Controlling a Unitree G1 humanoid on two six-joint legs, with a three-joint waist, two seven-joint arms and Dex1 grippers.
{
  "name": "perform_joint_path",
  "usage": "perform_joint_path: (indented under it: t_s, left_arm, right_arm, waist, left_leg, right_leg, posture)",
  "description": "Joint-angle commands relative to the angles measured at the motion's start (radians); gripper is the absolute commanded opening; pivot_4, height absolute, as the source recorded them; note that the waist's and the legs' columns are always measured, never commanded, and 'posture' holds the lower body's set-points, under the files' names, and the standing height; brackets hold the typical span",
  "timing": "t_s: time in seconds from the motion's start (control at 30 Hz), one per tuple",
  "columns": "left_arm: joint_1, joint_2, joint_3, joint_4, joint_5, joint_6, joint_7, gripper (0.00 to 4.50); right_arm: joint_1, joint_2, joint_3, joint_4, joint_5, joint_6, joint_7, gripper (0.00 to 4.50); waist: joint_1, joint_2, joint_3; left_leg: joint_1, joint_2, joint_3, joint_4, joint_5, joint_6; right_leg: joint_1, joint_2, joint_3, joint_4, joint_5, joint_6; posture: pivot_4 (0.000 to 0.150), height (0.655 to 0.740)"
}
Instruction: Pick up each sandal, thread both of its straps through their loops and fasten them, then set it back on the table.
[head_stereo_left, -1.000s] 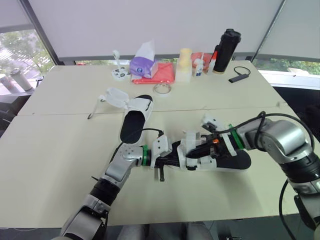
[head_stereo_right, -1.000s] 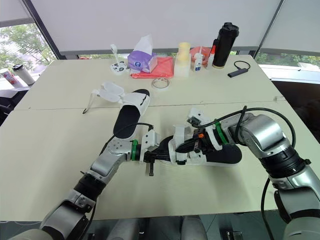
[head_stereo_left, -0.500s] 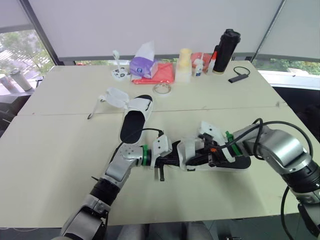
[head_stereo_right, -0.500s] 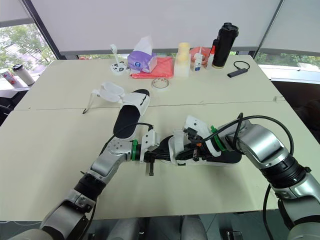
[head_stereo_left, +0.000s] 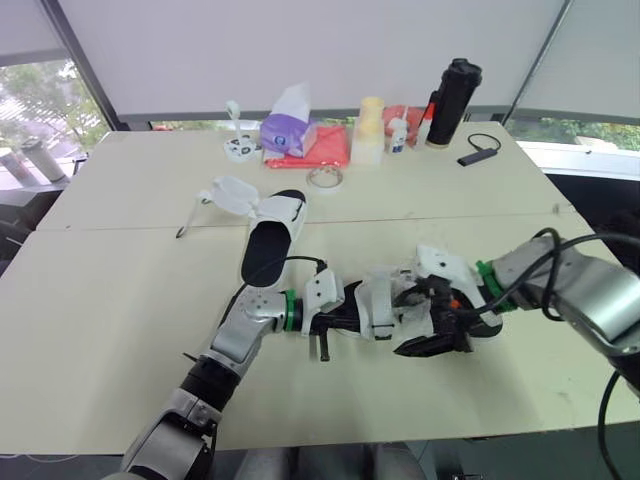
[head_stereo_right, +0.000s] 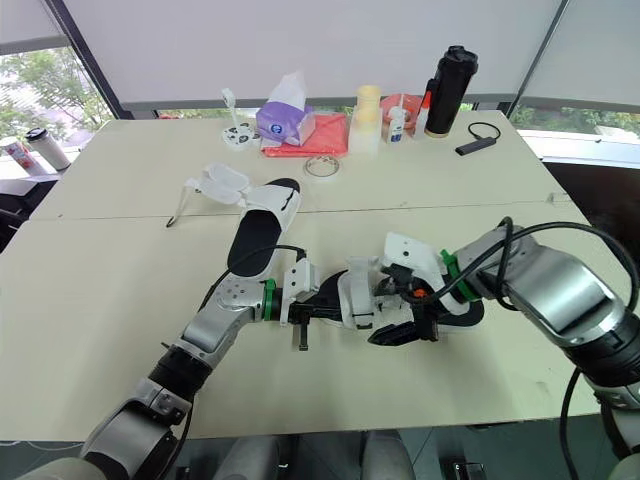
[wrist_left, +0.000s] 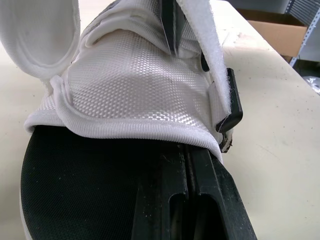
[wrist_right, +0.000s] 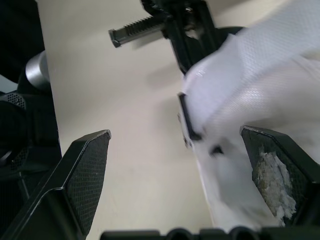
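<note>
Sandal (head_stereo_right: 360, 295) lies on table (head_stereo_right: 100, 300), centre front; I see left gripper (head_stereo_right: 322, 313) clamped on its sole edge, right gripper (head_stereo_right: 405, 330) spread wide just beside it. Second sandal (head_stereo_right: 258, 235) behind, straps open.

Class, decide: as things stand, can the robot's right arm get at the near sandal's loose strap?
Probably yes: the right gripper sits at the strap, jaws open, nothing in between.

This looks like an office meeting room: broad pale tabletops (head_stereo_left: 110, 300) pushed together, a white roller blind (head_stereo_left: 300, 50) over corner windows (head_stereo_left: 28, 105) with trees outside, and desk clutter of a tissue pack (head_stereo_left: 287, 130), a black tumbler (head_stereo_left: 453, 100), a tape roll (head_stereo_left: 325, 178) and a cabled adapter (head_stereo_left: 477, 154).
</note>
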Motion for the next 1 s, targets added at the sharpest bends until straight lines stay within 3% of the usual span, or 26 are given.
perform_joint_path:
  t_s: [0.03, 0.2, 0.43, 0.53, 0.63, 0.9, 1.0]
  left_arm:
    - [0.007, 0.0, -0.017, 0.013, 0.018, 0.009, -0.002, 0.0]
    - [0.004, -0.006, -0.018, 0.02, 0.018, 0.007, -0.001, 0.0]
    - [0.006, -0.003, -0.016, 0.018, 0.017, 0.008, -0.005, 0.0]
    - [0.008, -0.001, -0.019, 0.012, 0.015, 0.015, -0.011, 0.0]
    - [0.01, 0.003, -0.019, 0.008, 0.016, 0.017, -0.015, 0.0]
    - [0.018, 0.013, -0.021, -0.01, 0.014, 0.029, -0.018, 0.0]
    - [0.018, 0.013, -0.021, -0.01, 0.014, 0.029, -0.018, 0.0]
  right_arm:
    - [0.008, -0.043, -0.096, -0.038, 0.045, 0.033, 0.01, 4.47]
    - [0.104, -0.01, -0.293, -0.082, 0.252, 0.247, -0.033, 4.47]
    - [0.221, 0.07, -0.43, -0.126, 0.42, 0.411, -0.143, 4.47]
    - [0.376, 0.163, -0.427, -0.123, 0.383, 0.389, -0.256, 4.47]
    - [0.434, 0.198, -0.419, -0.128, 0.365, 0.358, -0.305, 4.47]
    - [0.512, 0.35, -0.412, -0.106, 0.27, 0.197, -0.471, 4.47]
    - [0.512, 0.35, -0.412, -0.106, 0.27, 0.197, -0.471, 4.47]
  waist:
    - [0.0, 0.0, 0.0]
    - [0.003, 0.0, 0.0]
    - [0.004, 0.0, 0.0]
    - [0.01, -0.003, -0.002]
    - [0.013, 0.002, -0.002]
    - [0.014, 0.001, -0.003]
    - [0.014, 0.001, -0.003]
  left_leg:
    - [0.0, 0.0, 0.0, 0.0, 0.0, 0.0]
    - [-0.002, 0.002, -0.001, 0.0, 0.0, 0.0]
    - [-0.002, 0.002, 0.0, 0.0, 0.0, 0.0]
    - [-0.003, 0.002, -0.001, 0.0, 0.0, 0.0]
    - [-0.004, 0.001, 0.001, 0.0, 0.0, 0.0]
    - [-0.003, 0.001, 0.0, 0.0, 0.0, 0.0]
    - [-0.003, 0.001, 0.0, 0.0, 0.0, 0.0]
  right_leg:
    - [0.0, 0.0, 0.0, 0.0, 0.0, 0.0]
    - [-0.001, 0.0, 0.0, 0.0, 0.0, 0.0]
    - [-0.001, 0.0, 0.0, 0.0, 0.0, 0.0]
    - [-0.001, 0.0, -0.001, -0.001, 0.0, 0.0]
    - [-0.003, 0.0, 0.0, 0.0, 0.0, 0.0]
    - [-0.003, 0.001, 0.0, 0.0, 0.0, -0.001]
    - [-0.003, 0.001, 0.0, 0.0, 0.0, -0.001]
  posture:
    - [0.15, 0.74]
    - [0.15, 0.74]
    - [0.15, 0.74]
    - [0.15, 0.74]
    - [0.15, 0.74]
    - [0.15, 0.74]
    - [0.15, 0.74]
